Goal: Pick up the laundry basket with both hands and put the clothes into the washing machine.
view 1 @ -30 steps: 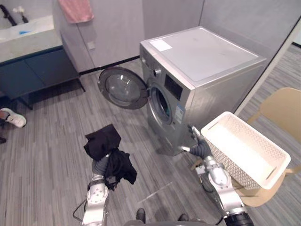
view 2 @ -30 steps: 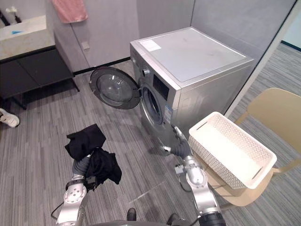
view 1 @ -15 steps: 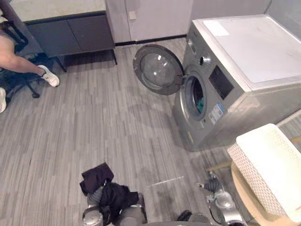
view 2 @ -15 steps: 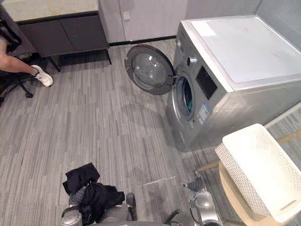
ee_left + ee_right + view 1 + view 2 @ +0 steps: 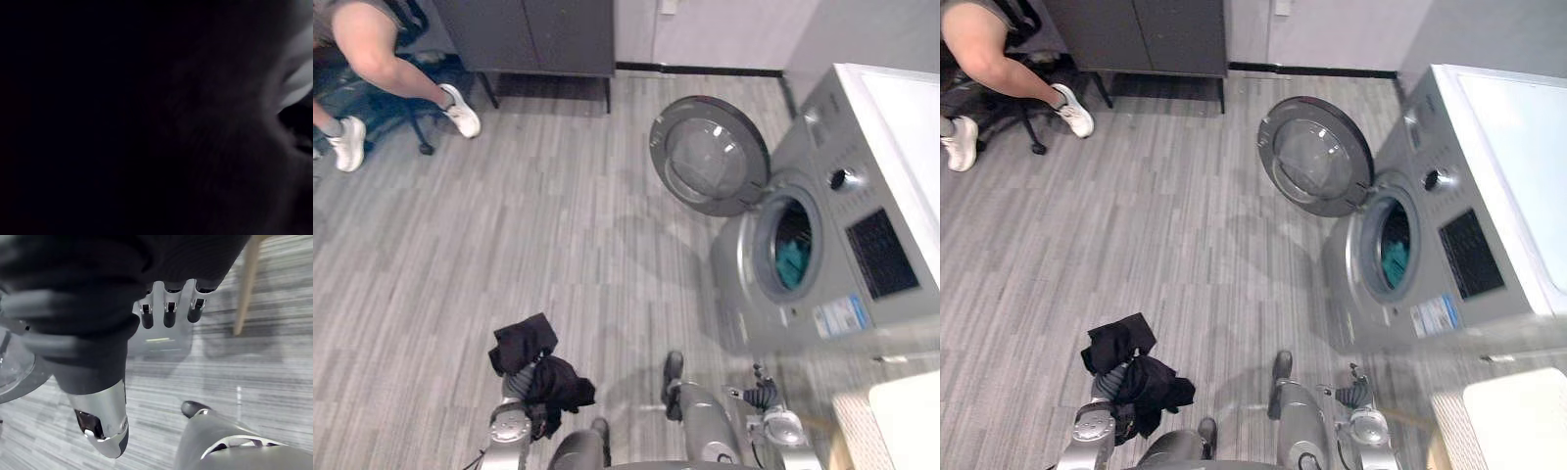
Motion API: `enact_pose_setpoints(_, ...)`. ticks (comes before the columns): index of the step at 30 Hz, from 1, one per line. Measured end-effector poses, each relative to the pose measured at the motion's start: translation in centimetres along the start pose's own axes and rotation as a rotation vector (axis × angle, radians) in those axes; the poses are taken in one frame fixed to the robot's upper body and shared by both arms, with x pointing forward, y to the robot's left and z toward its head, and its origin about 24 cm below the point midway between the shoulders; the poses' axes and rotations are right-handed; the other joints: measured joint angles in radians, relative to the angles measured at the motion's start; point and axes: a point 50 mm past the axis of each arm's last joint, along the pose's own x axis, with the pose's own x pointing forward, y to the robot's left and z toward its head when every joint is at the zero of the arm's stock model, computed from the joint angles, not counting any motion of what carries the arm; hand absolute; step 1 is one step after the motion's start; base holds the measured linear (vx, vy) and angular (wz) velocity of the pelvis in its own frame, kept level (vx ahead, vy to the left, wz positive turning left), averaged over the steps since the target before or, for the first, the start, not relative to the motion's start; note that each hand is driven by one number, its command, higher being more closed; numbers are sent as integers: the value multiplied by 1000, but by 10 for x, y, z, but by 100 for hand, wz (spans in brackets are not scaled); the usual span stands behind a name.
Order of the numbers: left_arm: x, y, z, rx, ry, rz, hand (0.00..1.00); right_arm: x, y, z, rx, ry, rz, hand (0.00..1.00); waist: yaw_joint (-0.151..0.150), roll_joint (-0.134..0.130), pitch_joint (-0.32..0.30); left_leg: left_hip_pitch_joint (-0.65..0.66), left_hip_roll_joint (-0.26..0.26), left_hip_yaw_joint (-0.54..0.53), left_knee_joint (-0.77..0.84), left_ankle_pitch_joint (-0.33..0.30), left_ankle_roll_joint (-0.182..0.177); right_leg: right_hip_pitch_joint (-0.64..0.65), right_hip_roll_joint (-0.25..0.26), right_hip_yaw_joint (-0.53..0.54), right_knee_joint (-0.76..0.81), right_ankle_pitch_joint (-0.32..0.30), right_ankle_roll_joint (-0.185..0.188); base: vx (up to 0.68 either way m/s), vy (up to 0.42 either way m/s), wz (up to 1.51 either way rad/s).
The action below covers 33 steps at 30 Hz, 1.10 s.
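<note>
A bundle of black clothes lies draped over my left hand low at the left, so its fingers are hidden. My right hand hangs low at the right, in front of the washing machine, its fingers relaxed and holding nothing. The white perforated laundry basket shows at the bottom right corner, apart from both hands. The machine's round door stands swung open to the left, and a teal garment lies in the drum.
A person's legs in white shoes are at the top left by a dark cabinet. A wooden chair leg stands near my right hand. Grey plank floor stretches between me and the machine.
The camera has swung down and to the left, so the whole picture shifted and the basket now sits at the corner. Black clothes still cover my left hand; my right hand stays low.
</note>
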Motion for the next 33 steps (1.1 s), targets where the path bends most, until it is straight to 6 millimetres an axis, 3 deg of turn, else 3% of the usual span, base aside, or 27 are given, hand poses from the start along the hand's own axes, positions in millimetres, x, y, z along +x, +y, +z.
enact_pose_setpoints(1,-1,-3,0,-12,1,-8,100,0,2,5,-4,-21,8,0,-2,6,1,-45,19,23,120,17,-29,15,11,-7,9,-14,-16,589,-206,2)
enact_pose_setpoints(2,-5,-8,-1,-47,5,-17,100,0,3,18,-16,-77,17,0,10,27,2,-129,78,57,359,101,-84,64,43,-13,4,-36,-34,583,-163,-42)
enact_pose_setpoints(3,-9,-15,-3,-66,12,-31,100,-1,5,31,-17,-136,21,0,30,40,5,-189,141,92,542,118,-79,125,73,-1,-11,-50,-47,571,-124,-46)
enact_pose_setpoints(4,-10,-18,-2,-66,8,-41,100,-2,5,37,-13,-159,19,0,35,41,6,-209,158,104,597,113,-71,159,80,0,-26,-55,-51,522,-65,-30)
enact_pose_setpoints(6,-10,-23,11,-76,-43,-71,100,-4,6,52,3,-224,15,0,45,21,16,-264,177,152,644,78,-15,266,74,30,-74,-88,-47,449,-23,-11)
enact_pose_setpoints(9,-9,-25,28,-100,-108,-70,100,-5,2,62,20,-267,-17,0,74,18,16,-340,180,181,451,44,30,321,57,77,-103,-118,-10,374,129,-40)
enact_pose_setpoints(11,-9,-28,33,-100,-127,-80,100,-5,5,63,30,-267,-18,0,80,9,24,-343,114,120,191,58,24,335,19,119,-89,-148,34,321,266,-51)
enact_pose_setpoints(12,-11,-35,33,-100,-133,-102,100,-6,4,63,31,-271,-27,0,82,23,22,-300,80,17,-28,135,-4,337,9,159,-66,-191,85,295,374,-94)
enact_pose_setpoints(13,-15,-41,28,-111,-116,-115,100,-7,3,63,22,-275,-29,0,93,54,22,-259,95,-33,-129,318,-28,340,32,192,-46,-225,116,287,393,-98)
enact_pose_setpoints(15,-11,-40,30,-87,-117,-120,100,-11,22,56,57,-241,14,0,94,-11,18,-258,49,9,-58,233,-8,335,-17,257,-37,-228,125,266,321,-76)
enact_pose_setpoints(16,-11,-38,31,-85,-119,-115,100,-12,27,56,60,-238,27,0,96,-25,17,-259,57,51,5,194,12,338,-26,296,-48,-217,141,260,259,-83)
enact_pose_setpoints(19,-11,-34,29,-73,-120,-108,100,-12,30,57,57,-246,37,0,97,-34,10,-236,92,155,70,123,41,325,-40,349,-75,-180,169,218,276,-130)
enact_pose_setpoints(22,-7,-25,31,-45,-132,-94,100,-9,37,60,42,-242,58,0,105,-52,0,-132,130,367,-14,111,53,212,-85,227,6,-113,166,67,139,-191)
enact_pose_setpoints(23,-7,-22,29,-35,-129,-88,100,-6,40,60,25,-233,67,0,105,-59,-6,-73,135,460,-52,111,53,175,-118,104,32,-95,144,28,90,-212)
enact_pose_setpoints(24,-5,-20,26,-24,-120,-86,100,-2,42,58,1,-214,78,0,103,-58,-21,-34,136,525,-88,111,52,161,-135,-39,4,-70,110,24,78,-217)
enact_pose_setpoints(26,0,-16,24,-12,-108,-76,100,6,44,57,-31,-187,92,0,98,-50,-25,-4,135,531,-138,119,40,152,-126,-140,-75,-30,93,26,-37,-185)
enact_pose_setpoints(29,9,-14,21,15,-68,-75,100,16,38,50,-87,-135,99,0,45,-39,-26,11,135,532,-190,138,10,123,-77,-151,-144,40,57,61,-137,-130)
enact_pose_setpoints(32,7,-23,16,-2,-46,-97,100,15,16,28,-137,-76,65,0,18,-25,-26,61,149,520,-159,137,-9,129,-58,-125,-124,13,47,79,-143,-83)
enact_pose_setpoints(33,7,-24,16,-1,-45,-99,100,15,14,25,-147,-67,62,0,16,-13,-19,30,191,505,-40,115,-42,133,-46,-121,-120,-17,49,-6,-132,-52)
